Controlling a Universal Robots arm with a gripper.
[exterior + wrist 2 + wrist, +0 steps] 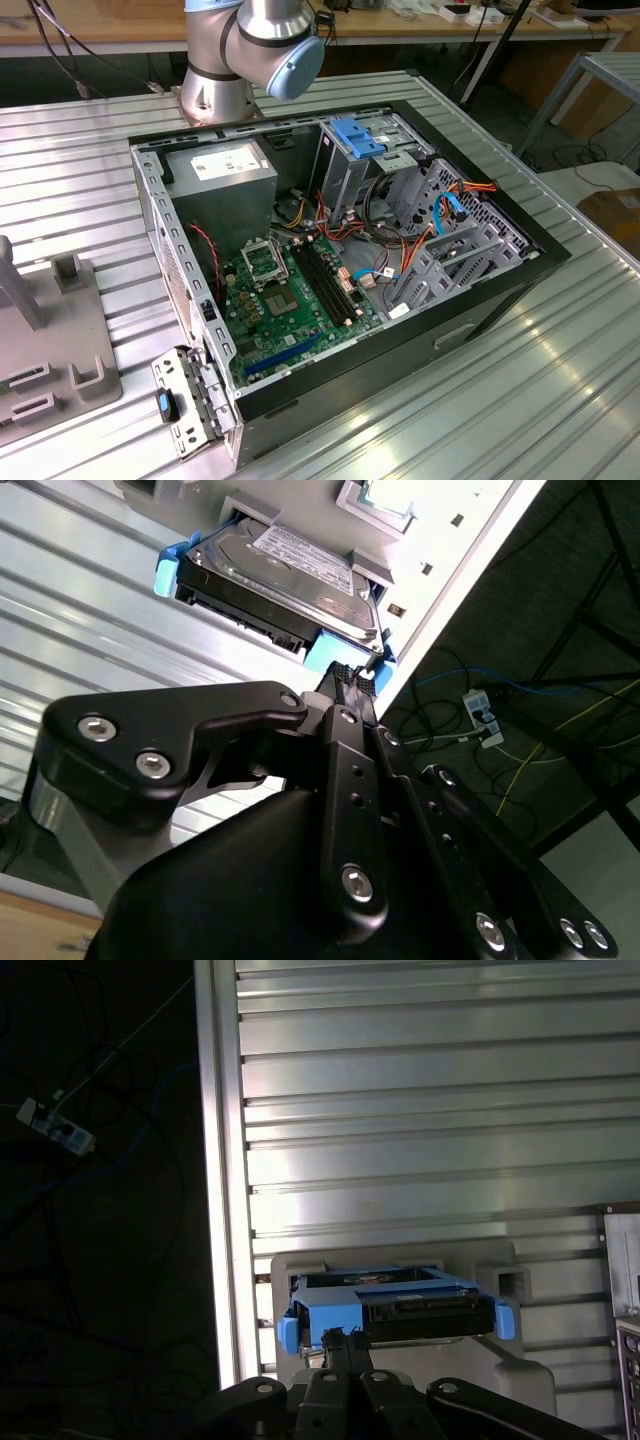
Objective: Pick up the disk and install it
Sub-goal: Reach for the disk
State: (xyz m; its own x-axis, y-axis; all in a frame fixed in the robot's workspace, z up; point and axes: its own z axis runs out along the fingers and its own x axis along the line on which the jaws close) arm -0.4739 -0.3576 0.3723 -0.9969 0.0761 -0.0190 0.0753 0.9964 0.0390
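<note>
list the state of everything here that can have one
disk: upright in the holder, label showing, not in the case
holder: on the table, carrying the disk
pincer: at the end of the disk's blue frame; grip cannot be told
case: lying on its side, side panel off, inside exposed
</note>
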